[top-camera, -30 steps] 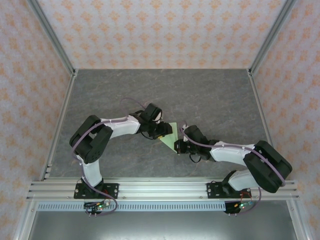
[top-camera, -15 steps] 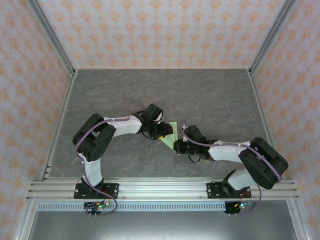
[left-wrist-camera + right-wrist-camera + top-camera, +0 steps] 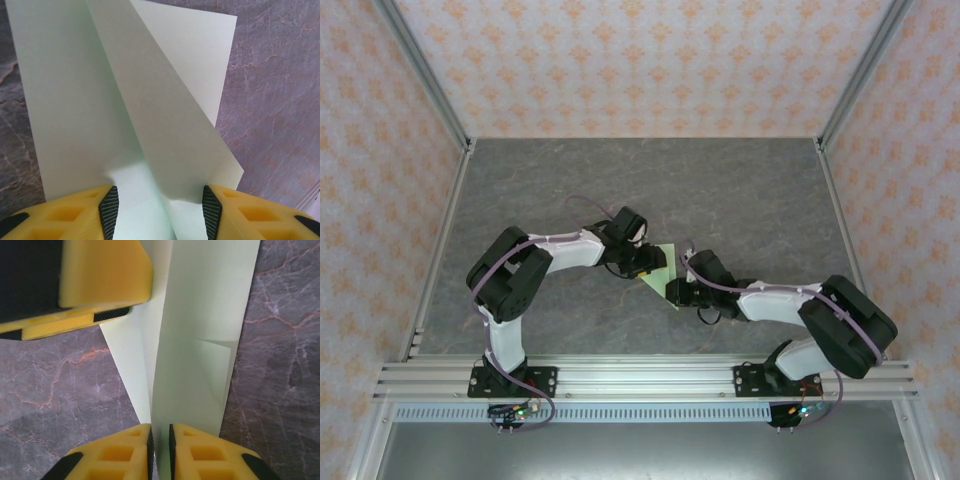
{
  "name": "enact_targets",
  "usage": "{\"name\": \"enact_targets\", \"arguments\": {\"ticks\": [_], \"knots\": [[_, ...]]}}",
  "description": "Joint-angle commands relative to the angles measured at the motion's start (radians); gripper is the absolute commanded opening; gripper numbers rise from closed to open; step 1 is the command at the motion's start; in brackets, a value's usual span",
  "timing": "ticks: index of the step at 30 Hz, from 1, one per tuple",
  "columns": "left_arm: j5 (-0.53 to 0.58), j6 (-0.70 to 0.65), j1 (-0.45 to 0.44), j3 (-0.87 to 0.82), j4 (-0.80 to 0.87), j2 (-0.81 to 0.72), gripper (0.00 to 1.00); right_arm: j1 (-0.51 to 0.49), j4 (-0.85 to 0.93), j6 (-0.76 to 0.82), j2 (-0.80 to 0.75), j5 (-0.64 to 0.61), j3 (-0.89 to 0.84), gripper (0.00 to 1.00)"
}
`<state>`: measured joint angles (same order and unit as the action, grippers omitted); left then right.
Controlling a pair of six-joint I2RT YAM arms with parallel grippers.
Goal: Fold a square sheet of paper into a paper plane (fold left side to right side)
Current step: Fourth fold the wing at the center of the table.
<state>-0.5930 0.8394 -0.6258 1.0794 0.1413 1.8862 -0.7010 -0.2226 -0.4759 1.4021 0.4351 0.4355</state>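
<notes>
While both arms reach toward the middle of the table (image 3: 720, 190), you have the square sheet of paper (image 3: 663, 268) lying between them, a pale green, part-folded shape on the grey stone-patterned surface. From above, your left gripper (image 3: 644, 264) sits at the paper's far-left edge. Your right gripper (image 3: 678, 292) is at its near-right corner.

On the left wrist camera, the left gripper's jaws stand wide apart, with one yellow finger at each bottom corner and the black pads (image 3: 109, 210) facing inward. The paper runs between them: a flat layer on the table and a long diagonal flap folded over it. That gripper is spread astride the paper, not clamped on it.

On the right wrist camera, the right gripper's fingers (image 3: 115, 450) stand almost together, leaving a thin slit. A raised edge of the paper leads straight into that slit. Whether the pads bite on it or merely flank it, you cannot tell from this angle. The left gripper's yellow finger shows at upper left, at the paper's far end.
</notes>
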Motion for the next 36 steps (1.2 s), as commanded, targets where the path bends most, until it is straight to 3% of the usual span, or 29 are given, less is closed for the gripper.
{"name": "enact_targets", "arguments": {"ticks": [1, 5, 12, 22, 36], "knots": [[0.031, -0.010, -0.009, 0.020, 0.034, 0.017, 0.51, 0.046, 0.001, -0.006, -0.066, 0.047, -0.004, 0.23], [0.033, -0.014, -0.008, 0.021, 0.039, 0.017, 0.51, 0.131, -0.004, -0.007, -0.116, 0.163, -0.006, 0.31], [0.036, -0.010, -0.008, 0.015, 0.035, 0.016, 0.51, 0.267, -0.096, -0.076, -0.035, 0.319, 0.012, 0.31], [0.036, -0.007, -0.008, 0.015, 0.036, 0.010, 0.51, 0.271, -0.275, -0.206, 0.109, 0.374, 0.047, 0.27], [0.040, -0.006, -0.008, 0.014, 0.036, 0.004, 0.51, 0.271, -0.306, -0.233, 0.188, 0.376, 0.071, 0.23]]}}
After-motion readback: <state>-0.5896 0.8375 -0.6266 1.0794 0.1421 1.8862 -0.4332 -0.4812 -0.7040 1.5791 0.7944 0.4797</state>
